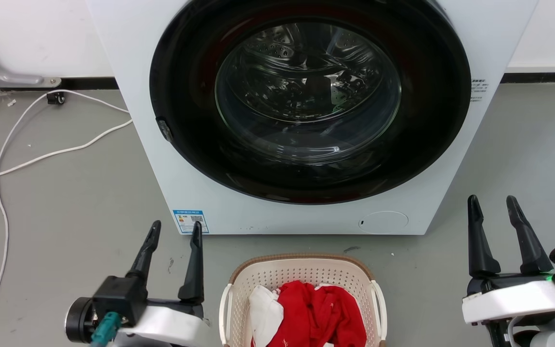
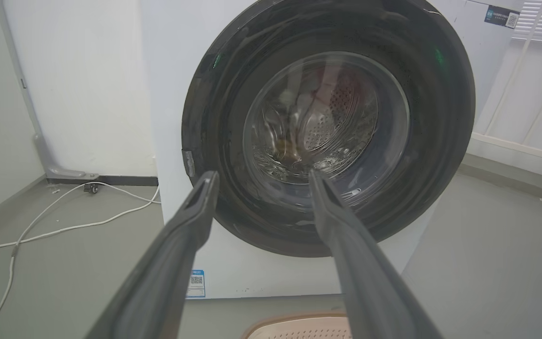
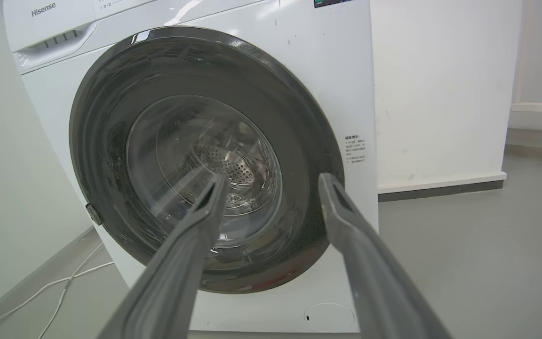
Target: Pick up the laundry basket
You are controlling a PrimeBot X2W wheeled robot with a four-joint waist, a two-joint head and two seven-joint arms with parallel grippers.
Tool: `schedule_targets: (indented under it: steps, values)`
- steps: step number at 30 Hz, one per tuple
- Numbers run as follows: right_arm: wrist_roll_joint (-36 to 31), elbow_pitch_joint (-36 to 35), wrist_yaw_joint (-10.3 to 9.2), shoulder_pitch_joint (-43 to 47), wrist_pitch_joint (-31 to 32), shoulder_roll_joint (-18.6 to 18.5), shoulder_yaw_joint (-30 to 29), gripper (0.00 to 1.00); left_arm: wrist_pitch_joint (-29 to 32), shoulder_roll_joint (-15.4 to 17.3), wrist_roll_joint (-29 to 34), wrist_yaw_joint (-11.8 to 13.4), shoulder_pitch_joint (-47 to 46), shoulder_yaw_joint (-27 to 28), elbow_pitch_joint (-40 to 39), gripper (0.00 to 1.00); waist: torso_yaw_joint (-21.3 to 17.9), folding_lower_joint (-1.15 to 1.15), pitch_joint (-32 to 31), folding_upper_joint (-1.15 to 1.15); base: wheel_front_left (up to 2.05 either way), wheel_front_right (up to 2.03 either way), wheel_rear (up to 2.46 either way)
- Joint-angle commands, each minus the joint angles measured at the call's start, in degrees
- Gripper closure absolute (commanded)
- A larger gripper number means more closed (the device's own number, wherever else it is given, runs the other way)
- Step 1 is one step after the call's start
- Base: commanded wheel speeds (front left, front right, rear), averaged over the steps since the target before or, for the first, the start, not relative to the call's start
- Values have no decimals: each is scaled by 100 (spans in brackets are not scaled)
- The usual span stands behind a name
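Laundry basket (image 1: 306, 273) sitting on grey floor (image 1: 65, 207) at bottom centre of head view, just in front of white washing machine (image 1: 128, 58). Red cloth (image 1: 321, 313) and white cloth (image 1: 264, 313) lying inside it. Left gripper (image 1: 176, 225) hovering to basket's left, fingers spread apart, gripping nothing. Right gripper (image 1: 492, 198) hovering further off to basket's right, fingers likewise parted, empty. Both grippers pointing toward machine's round dark door (image 1: 306, 101), neither touching basket. White cable (image 1: 65, 152) trailing across floor at left.
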Motion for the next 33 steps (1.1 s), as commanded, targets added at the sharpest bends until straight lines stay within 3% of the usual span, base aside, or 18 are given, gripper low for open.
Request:
schedule_targets:
  steps: [1, 13, 18, 23, 33]
  values:
    - [-165, -53, 12, 28, -49, -13, 12, 0, -52, 79, 124, 69, -91, -80, -35, 0, -3, 0, -6, 0, 0, 0, 0]
    - [-958, -13, 12, 94, -207, -12, 39, 0, -208, 440, 688, 663, -206, -779, -112, 0, -4, 0, -39, 0, 0, 0, 0]
    - [-1164, -90, 12, 101, -264, -12, 54, 0, -264, 380, 618, 828, -152, -772, -228, 0, -7, 0, -33, 0, 0, 0, 0]
    - [-1188, -42, 7, 163, -326, -12, -10, 0, -321, 199, 464, 549, 16, -496, -276, 0, -5, 0, -32, 0, 0, 0, 0]
    - [-1131, 307, 7, 209, -430, -11, -114, 0, -425, -326, 678, -500, 349, 178, 233, 0, -5, 0, -40, 0, 0, 0, 0]
